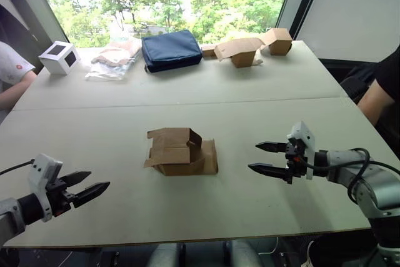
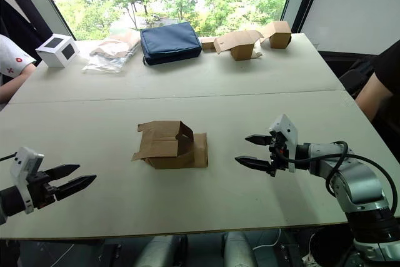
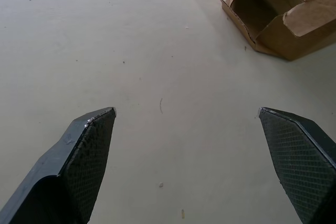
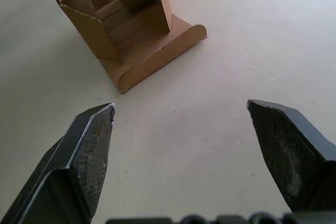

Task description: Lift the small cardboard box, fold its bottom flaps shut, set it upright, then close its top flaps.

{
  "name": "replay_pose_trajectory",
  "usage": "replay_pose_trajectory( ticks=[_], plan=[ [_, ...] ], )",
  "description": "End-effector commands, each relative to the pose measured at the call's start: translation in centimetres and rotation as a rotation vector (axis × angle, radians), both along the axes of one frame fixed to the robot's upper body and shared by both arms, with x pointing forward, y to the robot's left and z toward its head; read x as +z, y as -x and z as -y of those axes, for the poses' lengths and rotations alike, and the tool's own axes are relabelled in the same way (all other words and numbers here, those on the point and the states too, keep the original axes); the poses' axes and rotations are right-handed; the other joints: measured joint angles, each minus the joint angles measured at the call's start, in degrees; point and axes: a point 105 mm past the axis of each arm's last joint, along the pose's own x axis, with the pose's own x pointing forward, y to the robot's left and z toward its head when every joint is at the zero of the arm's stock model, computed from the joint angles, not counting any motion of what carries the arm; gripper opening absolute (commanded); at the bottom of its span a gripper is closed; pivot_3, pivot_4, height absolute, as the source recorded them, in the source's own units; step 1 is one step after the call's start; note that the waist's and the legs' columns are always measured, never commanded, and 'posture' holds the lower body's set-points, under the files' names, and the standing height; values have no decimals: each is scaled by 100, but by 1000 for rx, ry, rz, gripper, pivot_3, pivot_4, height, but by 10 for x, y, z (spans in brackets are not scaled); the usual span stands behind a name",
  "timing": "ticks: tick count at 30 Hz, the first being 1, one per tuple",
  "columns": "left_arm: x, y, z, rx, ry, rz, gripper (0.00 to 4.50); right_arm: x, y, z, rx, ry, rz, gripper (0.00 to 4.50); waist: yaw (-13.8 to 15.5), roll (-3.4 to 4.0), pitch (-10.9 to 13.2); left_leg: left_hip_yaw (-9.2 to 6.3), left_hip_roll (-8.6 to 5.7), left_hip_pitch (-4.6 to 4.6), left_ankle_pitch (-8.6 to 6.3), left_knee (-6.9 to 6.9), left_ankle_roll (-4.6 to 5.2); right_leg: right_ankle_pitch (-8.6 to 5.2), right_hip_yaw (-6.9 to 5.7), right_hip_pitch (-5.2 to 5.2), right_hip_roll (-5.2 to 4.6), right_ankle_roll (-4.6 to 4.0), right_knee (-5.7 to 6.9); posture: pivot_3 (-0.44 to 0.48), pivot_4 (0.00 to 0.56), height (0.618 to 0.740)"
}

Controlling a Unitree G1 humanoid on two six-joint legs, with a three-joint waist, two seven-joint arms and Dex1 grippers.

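Observation:
The small cardboard box (image 1: 178, 150) lies on its side in the middle of the table, unfolded, with its flaps hanging loose. One flap with a curved edge (image 4: 157, 59) lies flat on the table toward my right gripper. My left gripper (image 1: 89, 186) hovers open near the front left of the table, well short of the box (image 3: 278, 14). To the right of the box my right gripper (image 1: 264, 157) is held open with its fingers pointing at the box, a gap of bare table between them. Neither gripper holds anything.
Along the far edge stand a white cube with a dark window (image 1: 59, 57), a clear plastic packet (image 1: 112, 60), a dark blue bag (image 1: 170, 49) and larger tan boxes (image 1: 253, 47). A person's arm (image 1: 12, 82) rests at the left edge, another person (image 1: 381, 92) at the right.

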Motion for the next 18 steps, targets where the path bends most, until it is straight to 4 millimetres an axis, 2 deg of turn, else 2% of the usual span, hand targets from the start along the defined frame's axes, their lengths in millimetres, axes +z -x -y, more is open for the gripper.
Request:
replay_pose_trajectory(
  ticks=[1, 18],
  plan=[
    [7, 0, 0, -10, -29, 20, 4495, 9, -2, -3, 6, -12, 41, 4336, 0, 0, 0, 0, 0, 0, 0, 0, 0, 0, 0, 0, 0, 0, 0, 0, 150, 740],
    [10, -4, -8, 17, -45, 60, 4495, 10, -3, -4, 5, -30, 30, 4336, -1, 0, 0, 0, 0, 0, 0, 0, 0, 1, 0, 0, 0, 1, 0, 0, 150, 740]
  ],
)
